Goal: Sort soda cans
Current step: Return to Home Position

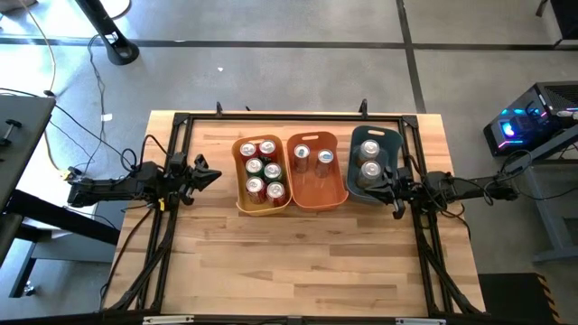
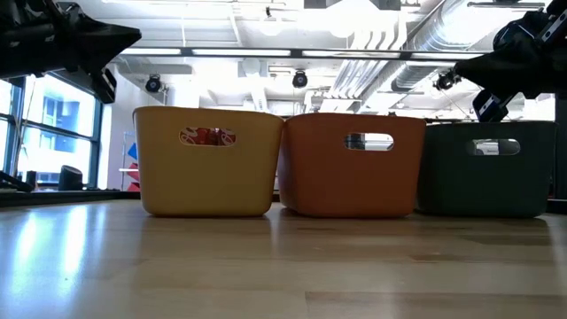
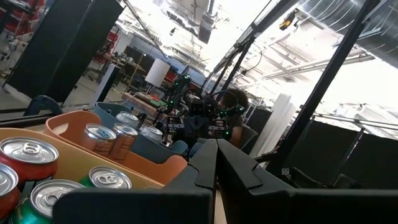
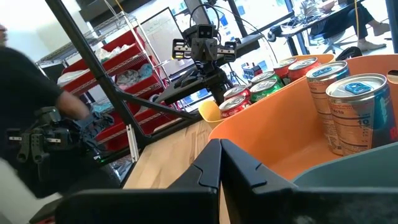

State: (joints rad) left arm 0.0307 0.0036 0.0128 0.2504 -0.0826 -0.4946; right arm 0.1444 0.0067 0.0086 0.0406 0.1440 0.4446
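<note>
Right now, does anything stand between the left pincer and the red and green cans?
Nothing visible does. The left pincer, shut, hangs beside the yellow bin, above its rim, and the cans have uncovered tops.

Three bins lined up: one yellow bin; one orange bin; one teal bin; ten soda cans all told; six in yellow; two in orange; two in teal.

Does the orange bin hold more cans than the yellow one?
No, the orange bin holds two cans, while the yellow bin holds six.
</note>
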